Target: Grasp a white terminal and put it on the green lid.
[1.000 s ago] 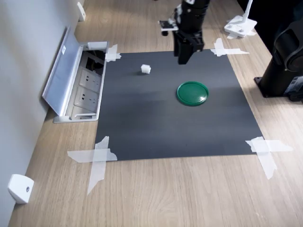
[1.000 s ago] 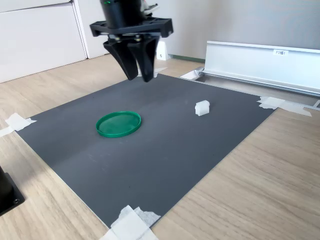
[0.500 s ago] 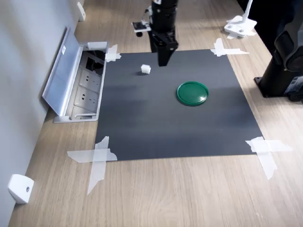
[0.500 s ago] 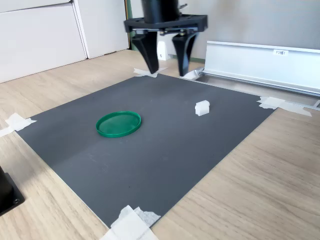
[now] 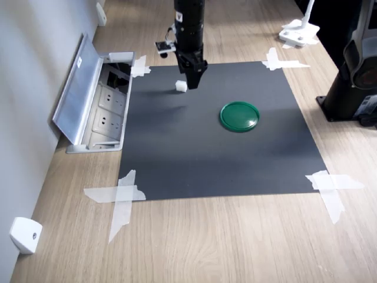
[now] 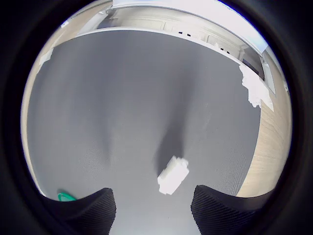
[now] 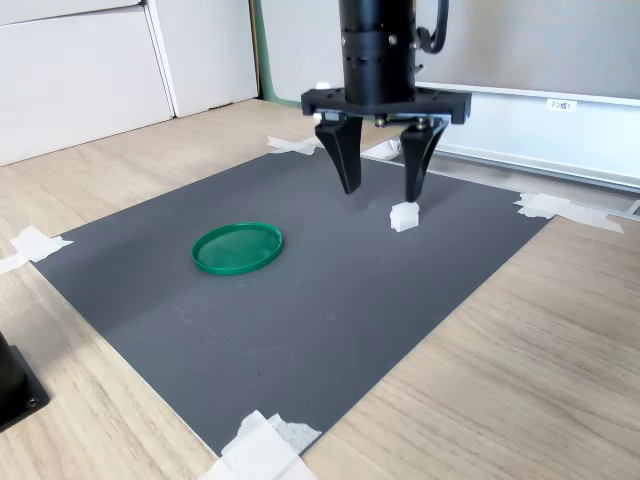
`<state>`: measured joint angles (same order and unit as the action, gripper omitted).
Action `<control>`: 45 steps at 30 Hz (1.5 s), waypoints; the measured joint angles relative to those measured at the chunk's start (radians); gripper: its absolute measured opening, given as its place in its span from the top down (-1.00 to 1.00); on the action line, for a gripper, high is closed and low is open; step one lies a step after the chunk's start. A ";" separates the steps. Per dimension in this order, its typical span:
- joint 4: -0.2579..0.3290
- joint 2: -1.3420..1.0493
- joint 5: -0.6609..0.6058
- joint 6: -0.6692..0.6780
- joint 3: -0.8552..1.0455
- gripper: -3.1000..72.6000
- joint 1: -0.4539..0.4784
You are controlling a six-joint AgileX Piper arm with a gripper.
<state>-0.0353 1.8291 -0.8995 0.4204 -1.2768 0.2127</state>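
A: Wrist view: jaws are seen spread above the white terminal (image 6: 173,175), which lies on the dark mat (image 6: 122,98).

B: Off-centre, though; it could be knocked aside, away from the green lid (image 7: 237,247).

The bench (image 5: 224,242) is pale wood-grain with a satin sheen. The mat (image 5: 212,153) on it is dark grey and matt. The green lid (image 5: 240,115) looks like smooth, slightly glossy plastic; the white terminal (image 7: 404,215) like matt plastic. The pincer (image 7: 380,188) is black and matt.
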 joint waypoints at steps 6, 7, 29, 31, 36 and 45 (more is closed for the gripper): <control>-0.001 0.035 0.028 0.001 -0.001 -0.83 0.000; -0.001 0.039 0.033 0.001 -0.001 -0.83 0.000; -0.015 0.085 0.101 -0.001 -0.002 -0.27 0.000; -0.015 0.085 0.101 -0.005 -0.002 -0.04 0.000; -0.015 0.085 0.101 -0.039 -0.002 0.59 0.000; -0.014 0.053 0.059 -0.053 -0.002 0.68 0.000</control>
<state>-0.0497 1.8823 -0.8403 0.3670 -1.2787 0.2127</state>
